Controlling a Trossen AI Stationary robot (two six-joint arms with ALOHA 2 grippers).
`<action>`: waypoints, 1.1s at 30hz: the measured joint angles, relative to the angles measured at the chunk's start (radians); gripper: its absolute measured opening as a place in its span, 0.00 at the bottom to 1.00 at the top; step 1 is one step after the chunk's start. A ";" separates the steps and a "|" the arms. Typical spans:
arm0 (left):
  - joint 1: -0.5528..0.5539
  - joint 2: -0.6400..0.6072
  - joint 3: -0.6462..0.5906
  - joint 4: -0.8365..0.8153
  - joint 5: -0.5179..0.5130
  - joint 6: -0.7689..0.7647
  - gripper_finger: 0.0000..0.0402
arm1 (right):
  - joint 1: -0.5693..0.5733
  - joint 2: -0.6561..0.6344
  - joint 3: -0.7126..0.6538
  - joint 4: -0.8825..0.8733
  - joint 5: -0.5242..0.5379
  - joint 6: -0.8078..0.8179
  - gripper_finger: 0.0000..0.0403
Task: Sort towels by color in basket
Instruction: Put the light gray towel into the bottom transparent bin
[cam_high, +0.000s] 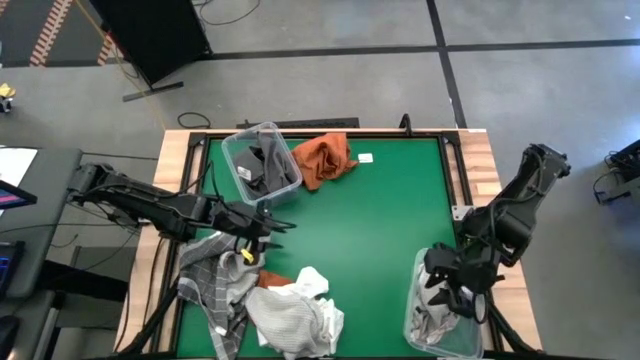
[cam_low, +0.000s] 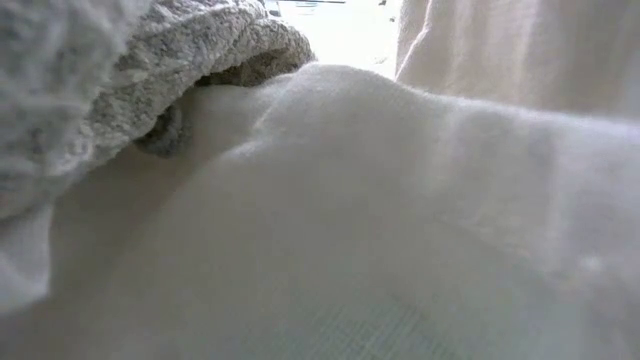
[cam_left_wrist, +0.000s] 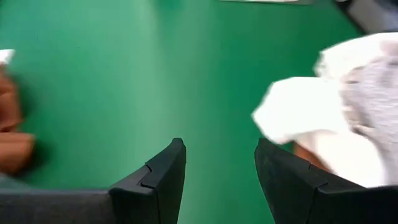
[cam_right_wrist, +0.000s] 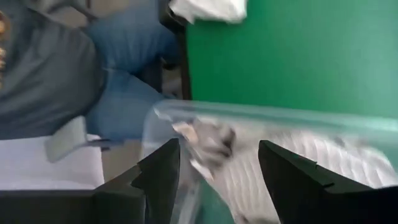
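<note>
A clear basket (cam_high: 240, 150) at the far left holds a dark grey towel (cam_high: 268, 170). Beside it a rust-orange towel (cam_high: 325, 158) lies on the green table. A grey plaid towel (cam_high: 212, 282) and a crumpled white towel (cam_high: 295, 312) lie at the near left. My left gripper (cam_high: 280, 225) (cam_left_wrist: 217, 146) hovers open over bare table between them, with nothing between its fingers. A second clear basket (cam_high: 415, 300) at the near right holds a light striped towel (cam_right_wrist: 298, 171). Above it my right gripper (cam_high: 450, 295) (cam_right_wrist: 217, 146) stands open and empty.
White and grey cloth (cam_low: 320, 220) lies right against the low camera and blocks its view. A small white tag (cam_high: 365, 157) lies by the orange towel. A bit of rust cloth (cam_high: 268, 280) shows by the white pile. A person in blue jeans (cam_right_wrist: 124, 68) is at the table's near edge.
</note>
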 joint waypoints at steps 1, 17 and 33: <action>-0.002 0.000 0.000 0.000 0.024 0.000 0.46 | -0.013 0.000 0.000 0.022 0.002 -0.025 0.60; -0.124 0.000 0.000 -0.039 0.078 -0.020 0.45 | -0.226 0.232 0.000 0.546 0.043 -0.632 0.60; -0.291 0.000 0.000 -0.051 0.080 -0.132 0.45 | -0.365 0.661 0.000 1.020 -0.070 -0.978 0.60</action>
